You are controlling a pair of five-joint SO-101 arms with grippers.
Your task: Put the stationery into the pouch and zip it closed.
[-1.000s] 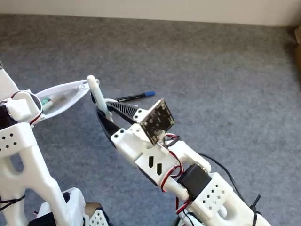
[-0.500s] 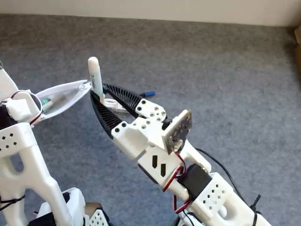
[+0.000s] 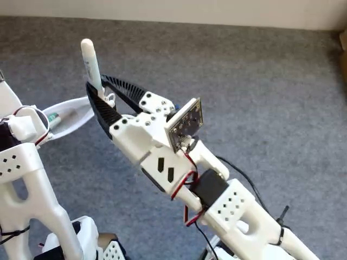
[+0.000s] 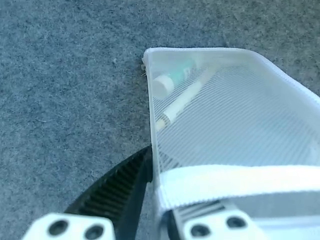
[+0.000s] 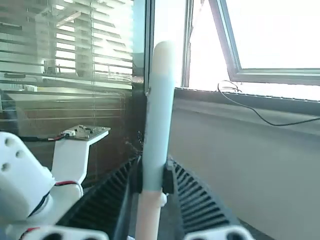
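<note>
My right gripper (image 3: 100,96) is shut on a pale white-green pen (image 3: 90,60) that stands nearly upright, raised above the table. The same pen (image 5: 159,115) sits clamped between the black jaws of the right gripper (image 5: 152,181). Just below and left of it in the high view is the translucent mesh pouch (image 3: 70,115), mouth open toward the pen. My left gripper (image 4: 154,167) is shut on the pouch (image 4: 225,125) at its edge. Inside the pouch lie a green-and-white stick (image 4: 172,80) and a white pen (image 4: 180,102).
Grey carpet (image 3: 260,81) covers the table. A blue pen tip (image 3: 174,104) peeks out behind the right arm's wrist. The left arm's white body (image 3: 24,179) fills the near left corner. A pale wall strip (image 3: 217,11) runs along the far edge.
The right gripper has risen and swung left and away with the pen, tilting it upright above the pouch's mouth. The arm now covers most of the blue pen. The pouch has stayed put.
</note>
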